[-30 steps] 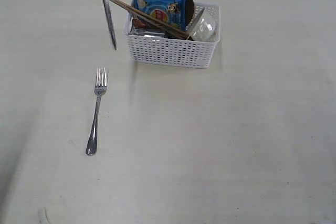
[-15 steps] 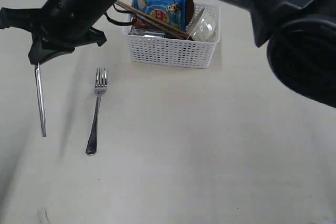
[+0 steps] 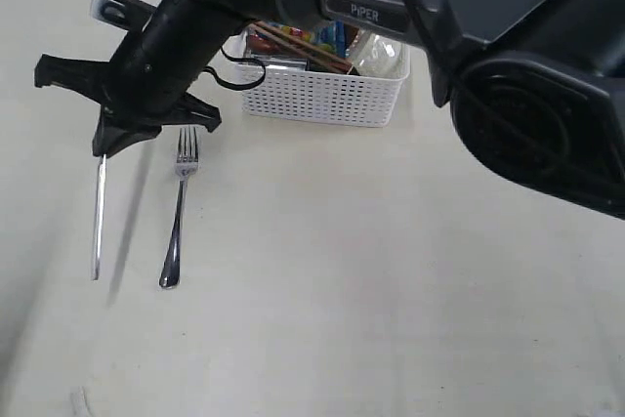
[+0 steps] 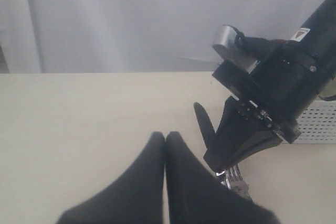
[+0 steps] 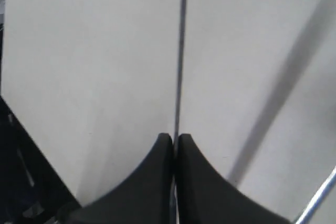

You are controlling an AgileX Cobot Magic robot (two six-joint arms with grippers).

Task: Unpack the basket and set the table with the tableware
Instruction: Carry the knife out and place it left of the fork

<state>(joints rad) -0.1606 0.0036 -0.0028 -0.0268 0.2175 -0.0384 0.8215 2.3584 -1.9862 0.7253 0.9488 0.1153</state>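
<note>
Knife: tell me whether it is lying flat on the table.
No, the knife hangs upright from the right gripper, its jaws shut on the top end, beside the fork.

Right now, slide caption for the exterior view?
Right hand holds the knife upright above the table beside the fork; basket behind.

bright, even light, soft shadows on the table (image 3: 391, 290); wrist views slightly blurred.

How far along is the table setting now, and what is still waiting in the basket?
Done: the steel fork lies on the cream table.
In hand: the right end effector grips the steel knife upright beside the fork, not yet laid down.
Left: the white perforated plastic basket holds the wooden chopsticks and other items.
</note>
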